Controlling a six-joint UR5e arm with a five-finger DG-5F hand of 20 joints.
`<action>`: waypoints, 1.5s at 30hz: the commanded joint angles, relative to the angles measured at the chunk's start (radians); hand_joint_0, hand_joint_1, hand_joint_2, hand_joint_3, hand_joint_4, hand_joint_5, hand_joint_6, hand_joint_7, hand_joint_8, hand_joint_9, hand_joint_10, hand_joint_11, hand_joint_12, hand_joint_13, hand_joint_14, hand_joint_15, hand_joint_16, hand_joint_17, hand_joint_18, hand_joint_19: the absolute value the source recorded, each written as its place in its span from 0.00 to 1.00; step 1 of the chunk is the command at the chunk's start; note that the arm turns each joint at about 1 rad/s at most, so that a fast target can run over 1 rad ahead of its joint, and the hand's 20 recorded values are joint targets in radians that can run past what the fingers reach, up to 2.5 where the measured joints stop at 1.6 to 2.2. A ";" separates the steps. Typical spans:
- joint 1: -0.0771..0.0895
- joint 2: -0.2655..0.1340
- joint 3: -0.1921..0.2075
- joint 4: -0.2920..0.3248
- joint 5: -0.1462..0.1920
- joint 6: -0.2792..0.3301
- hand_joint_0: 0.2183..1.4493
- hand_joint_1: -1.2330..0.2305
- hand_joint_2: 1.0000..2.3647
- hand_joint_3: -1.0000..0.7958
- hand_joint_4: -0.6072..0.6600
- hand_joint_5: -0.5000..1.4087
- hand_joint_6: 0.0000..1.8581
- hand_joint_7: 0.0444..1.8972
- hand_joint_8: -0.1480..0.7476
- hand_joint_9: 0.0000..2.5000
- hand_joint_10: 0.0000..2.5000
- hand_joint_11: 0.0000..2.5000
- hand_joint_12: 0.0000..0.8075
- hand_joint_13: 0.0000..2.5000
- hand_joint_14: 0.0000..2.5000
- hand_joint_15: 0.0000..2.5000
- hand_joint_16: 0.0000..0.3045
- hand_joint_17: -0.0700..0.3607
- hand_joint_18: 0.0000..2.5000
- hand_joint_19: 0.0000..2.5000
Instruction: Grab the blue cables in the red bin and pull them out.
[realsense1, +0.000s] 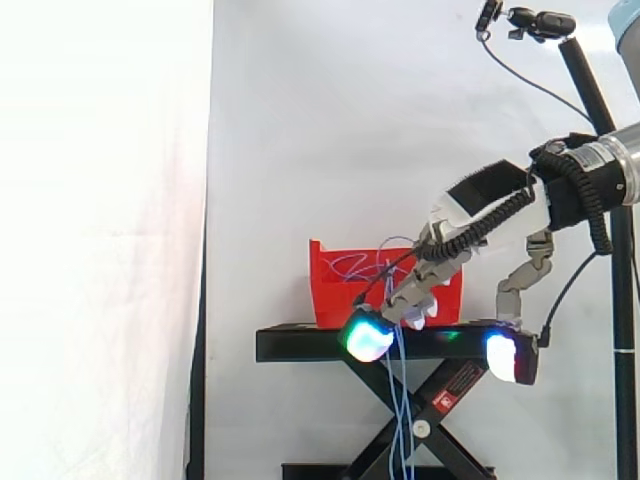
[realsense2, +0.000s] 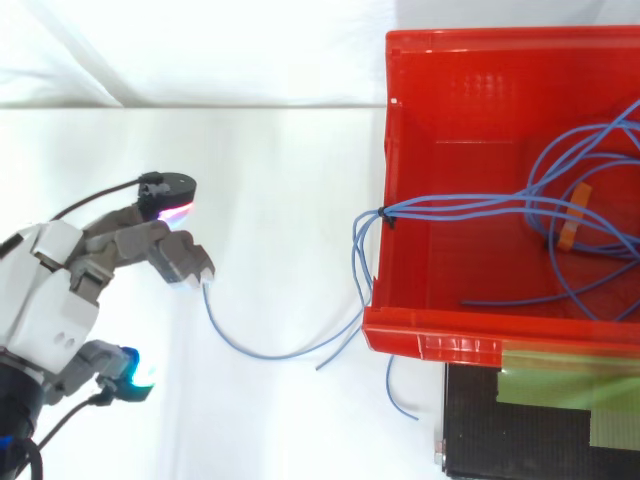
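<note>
The red bin (realsense2: 430, 345) stands on the right of the top view and holds a tangle of thin blue cables (realsense2: 470, 208), tied in a bundle at the bin's left rim. From there several strands hang over the rim, and one loops (realsense2: 260, 352) across to my hand (realsense2: 60, 285), which sits left of the bin with its fingers open and the strand reaching to a fingertip (realsense2: 190, 262). In the side view my hand (realsense1: 440, 262) is in front of the bin (realsense1: 335, 290), and blue strands (realsense1: 403, 410) hang straight down from the bin's rim.
The bin rests on a black scissor stand (realsense1: 300, 345) before a white curtain. A small orange piece (realsense2: 570, 225) lies among the cables in the bin. A camera on a black pole (realsense1: 540, 22) stands at the upper right.
</note>
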 joint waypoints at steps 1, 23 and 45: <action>0.007 -0.001 0.000 -0.021 0.050 -0.008 0.35 0.19 0.00 0.00 0.59 0.45 0.01 0.14 0.45 0.27 0.01 0.40 0.46 0.33 0.01 0.40 0.16 0.42 0.29 0.49; -0.003 -0.082 0.047 0.025 -0.053 0.064 0.36 0.21 0.00 0.00 0.58 0.45 0.01 0.14 0.44 0.26 0.01 0.39 0.45 0.31 0.01 0.38 0.17 0.43 0.26 0.45; -0.047 -0.080 0.191 -0.006 -0.023 -0.321 0.37 0.12 0.00 0.00 0.59 0.53 0.01 0.29 0.44 0.26 0.01 0.43 0.43 0.30 0.01 0.38 0.17 0.43 0.25 0.46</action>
